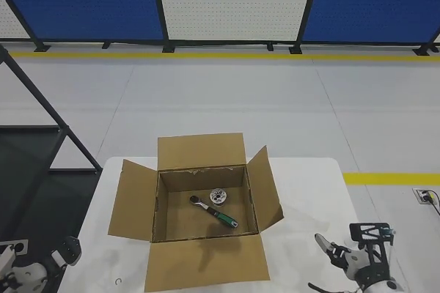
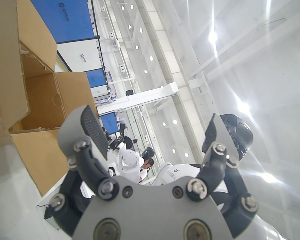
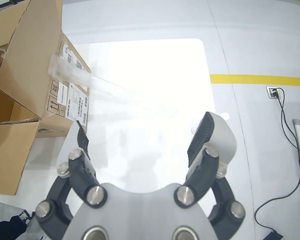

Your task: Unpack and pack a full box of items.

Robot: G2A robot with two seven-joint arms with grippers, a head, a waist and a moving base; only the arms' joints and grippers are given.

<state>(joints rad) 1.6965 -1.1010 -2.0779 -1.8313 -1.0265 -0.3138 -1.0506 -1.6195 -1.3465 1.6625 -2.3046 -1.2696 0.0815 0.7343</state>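
Starting nearest you, both grippers are holding nothing. Your left gripper [image 2: 152,121] is sitting by the near left corner of the table [image 1: 308,198]. Its ribbed pads [image 2: 95,128] are standing wide apart, and its camera is tilting up past the box [image 1: 205,265] towards the ceiling lights. Your right gripper [image 3: 143,121] is hovering over the near right part of the table. Its fingers are spread just as wide, and you are seeing bare white tabletop between them.

Moving further in, the box is standing in the middle of the table with all four flaps folded outward. The near flap is reaching towards the table's near edge, and a tiny dark loop [image 1: 118,281], too small to name, is lying beside that flap's left corner. The side of the box facing your right gripper is carrying labels [image 3: 75,101] and a strip of clear tape [image 3: 72,72].

Inside the box, a wrench [image 1: 214,211] is lying slantwise on the floor, its green handle pointing near-right and its metal head far-left. A round white disc [image 1: 218,195] is resting just beside the head, close to the far wall.

Beyond the table, a yellow line [image 1: 396,178] is running across the grey floor past a floor socket [image 1: 423,195] with a cable plugged in. Blue and white panels [image 1: 88,18] are closing off the back.
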